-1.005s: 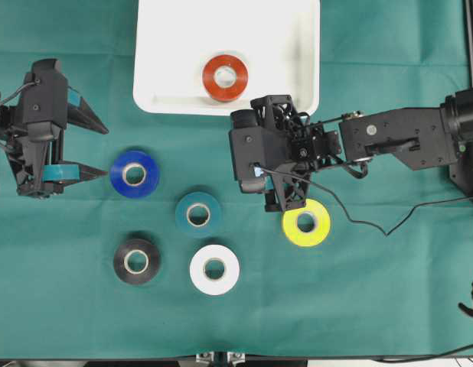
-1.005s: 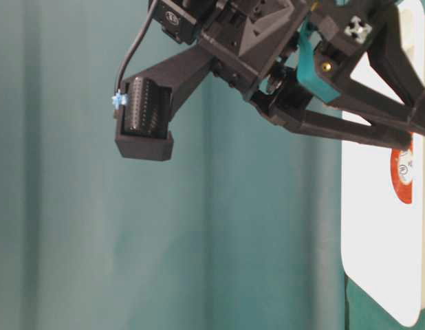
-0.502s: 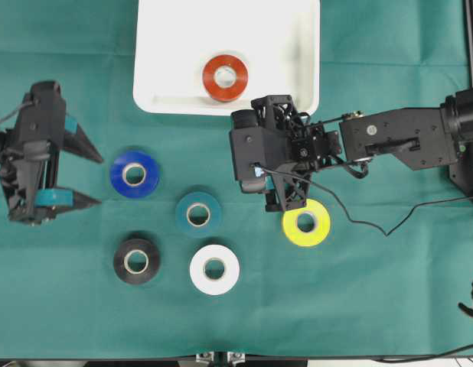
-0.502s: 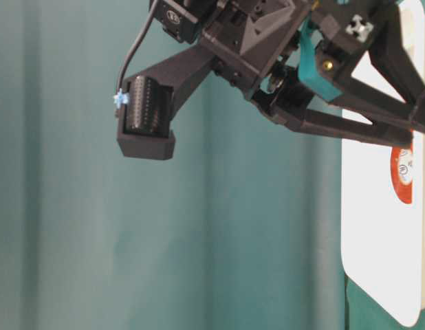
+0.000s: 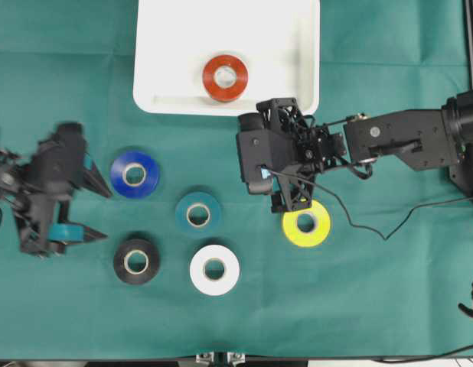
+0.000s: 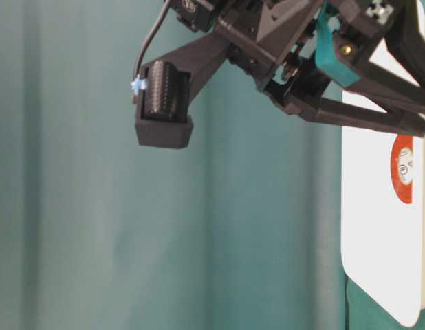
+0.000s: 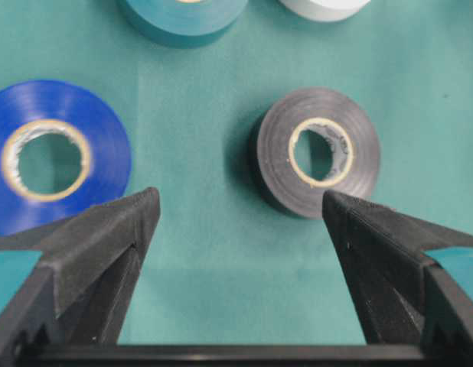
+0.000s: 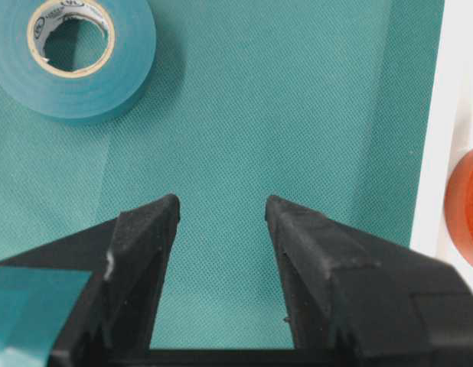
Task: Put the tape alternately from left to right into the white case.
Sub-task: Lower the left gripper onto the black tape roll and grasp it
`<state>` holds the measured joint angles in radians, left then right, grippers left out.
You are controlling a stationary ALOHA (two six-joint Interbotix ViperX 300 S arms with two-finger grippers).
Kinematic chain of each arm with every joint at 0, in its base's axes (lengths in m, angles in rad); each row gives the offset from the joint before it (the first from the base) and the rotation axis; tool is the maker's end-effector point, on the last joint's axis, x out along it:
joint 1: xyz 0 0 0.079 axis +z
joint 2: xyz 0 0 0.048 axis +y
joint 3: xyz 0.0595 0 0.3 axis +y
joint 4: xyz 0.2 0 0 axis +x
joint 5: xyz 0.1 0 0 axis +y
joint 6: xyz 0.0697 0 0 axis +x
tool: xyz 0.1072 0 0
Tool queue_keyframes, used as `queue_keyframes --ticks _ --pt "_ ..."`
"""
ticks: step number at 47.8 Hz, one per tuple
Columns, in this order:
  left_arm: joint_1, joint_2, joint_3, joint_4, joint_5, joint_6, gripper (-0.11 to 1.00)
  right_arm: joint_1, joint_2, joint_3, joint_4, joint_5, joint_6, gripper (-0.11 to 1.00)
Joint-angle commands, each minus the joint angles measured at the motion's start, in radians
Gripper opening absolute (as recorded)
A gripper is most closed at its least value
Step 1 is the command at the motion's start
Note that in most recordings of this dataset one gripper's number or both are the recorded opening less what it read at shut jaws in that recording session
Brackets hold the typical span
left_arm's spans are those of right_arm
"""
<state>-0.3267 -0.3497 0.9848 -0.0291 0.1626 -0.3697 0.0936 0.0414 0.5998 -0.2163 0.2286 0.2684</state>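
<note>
The white case (image 5: 167,46) lies at the back with the red-orange tape (image 5: 225,77) inside it. On the green cloth lie blue tape (image 5: 135,174), teal tape (image 5: 198,215), black tape (image 5: 137,261), white tape (image 5: 214,269) and yellow tape (image 5: 306,223). My left gripper (image 5: 106,214) is open and empty, left of the blue and black rolls. In its wrist view the left gripper (image 7: 238,199) faces the cloth between blue tape (image 7: 53,164) and black tape (image 7: 321,149). My right gripper (image 8: 221,210) is open over bare cloth, between teal tape (image 8: 72,57) and the case rim (image 8: 451,115).
The right arm (image 5: 389,141) reaches in from the right edge, its cable looping over the cloth beside the yellow roll. The front edge of the table runs along the bottom of the overhead view. The table-level view shows the case (image 6: 377,240) beneath the right gripper's fingers.
My left gripper has moved toward the table's front and turned, now facing the gap between the blue and black rolls. The right gripper shifted slightly to the right.
</note>
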Motion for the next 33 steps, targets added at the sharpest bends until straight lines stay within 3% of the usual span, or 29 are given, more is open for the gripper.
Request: queue_keyframes --ticks 1,19,33 --pt "-0.009 0.051 -0.055 -0.002 -0.011 -0.002 0.72 0.003 -0.032 -0.006 -0.003 -0.015 -0.002 0.59" --pt "-0.066 0.225 -0.187 -0.002 0.002 -0.006 0.72 0.003 -0.032 0.015 -0.003 -0.015 -0.003 0.59" --pt "-0.067 0.308 -0.201 0.002 0.011 0.005 0.72 0.003 -0.031 0.028 -0.005 -0.063 -0.003 0.59"
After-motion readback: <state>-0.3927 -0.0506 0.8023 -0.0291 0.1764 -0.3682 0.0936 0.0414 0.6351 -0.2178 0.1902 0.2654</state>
